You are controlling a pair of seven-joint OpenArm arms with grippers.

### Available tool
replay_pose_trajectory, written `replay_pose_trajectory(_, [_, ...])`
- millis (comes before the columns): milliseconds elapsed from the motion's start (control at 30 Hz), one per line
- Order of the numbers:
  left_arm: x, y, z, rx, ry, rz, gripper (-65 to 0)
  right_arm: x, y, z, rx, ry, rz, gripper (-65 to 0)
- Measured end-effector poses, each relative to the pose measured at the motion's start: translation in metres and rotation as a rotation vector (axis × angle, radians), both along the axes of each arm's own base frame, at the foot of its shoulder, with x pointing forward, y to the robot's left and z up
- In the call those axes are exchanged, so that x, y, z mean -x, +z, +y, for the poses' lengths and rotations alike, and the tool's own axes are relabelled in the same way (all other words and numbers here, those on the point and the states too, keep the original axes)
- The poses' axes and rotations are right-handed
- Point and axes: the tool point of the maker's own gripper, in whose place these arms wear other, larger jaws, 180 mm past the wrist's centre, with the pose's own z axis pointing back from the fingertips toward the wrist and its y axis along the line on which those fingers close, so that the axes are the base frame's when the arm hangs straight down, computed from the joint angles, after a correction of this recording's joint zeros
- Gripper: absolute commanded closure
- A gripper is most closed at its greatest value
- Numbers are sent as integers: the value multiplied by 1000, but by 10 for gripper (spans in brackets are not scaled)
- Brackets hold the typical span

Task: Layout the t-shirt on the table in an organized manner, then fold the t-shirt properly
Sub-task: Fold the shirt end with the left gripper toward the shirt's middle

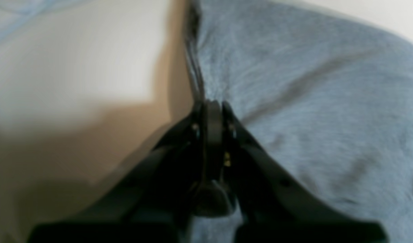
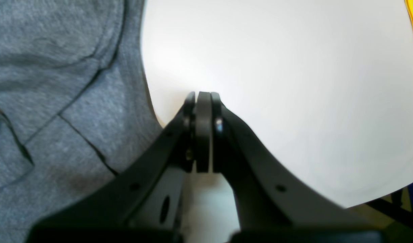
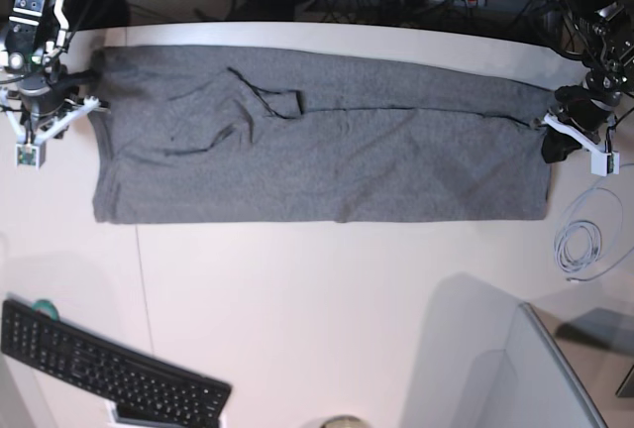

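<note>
The plain heather-grey soft knit t-shirt (image 3: 327, 165) is lying as a long folded band across the far half of the large smooth white table (image 3: 327, 299), well beyond the black keyboard (image 3: 109, 369) at the near edge. Its long axis is running side to side, from one arm to the other. The left gripper (image 1: 211, 104) is sitting at one short end of the t-shirt, its jaws pressed together and seemingly pinching the cloth edge, though blur is hiding the contact. The right gripper (image 2: 203, 96) is sitting at the t-shirt's opposite end, jaws pressed together over bare table just beside the hem, pinching nothing.
</note>
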Motion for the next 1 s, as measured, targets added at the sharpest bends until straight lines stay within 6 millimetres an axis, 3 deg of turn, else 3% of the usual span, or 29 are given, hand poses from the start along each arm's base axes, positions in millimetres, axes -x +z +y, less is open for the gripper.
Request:
replay_pose_trajectory(200, [13, 31, -54, -50, -105, -87, 0, -1, 0, 0, -2, 0, -2, -2])
replay_pose_trajectory(400, [9, 54, -118, -49, -256, -129, 0, -1, 1, 0, 0, 0, -4, -2])
replay_pose_trajectory(533, [6, 57, -157, -19, -313, -134, 0, -2, 1, 0, 1, 0, -5, -2])
replay_pose_trajectory(833, [5, 45, -276, 114, -617, -118, 0, -1, 1, -1, 2, 0, -3, -2])
replay_pose_trajectory(1000, [5, 29, -307, 155, -698, -77, 0, -1, 2, -3, 5, -4, -4, -2])
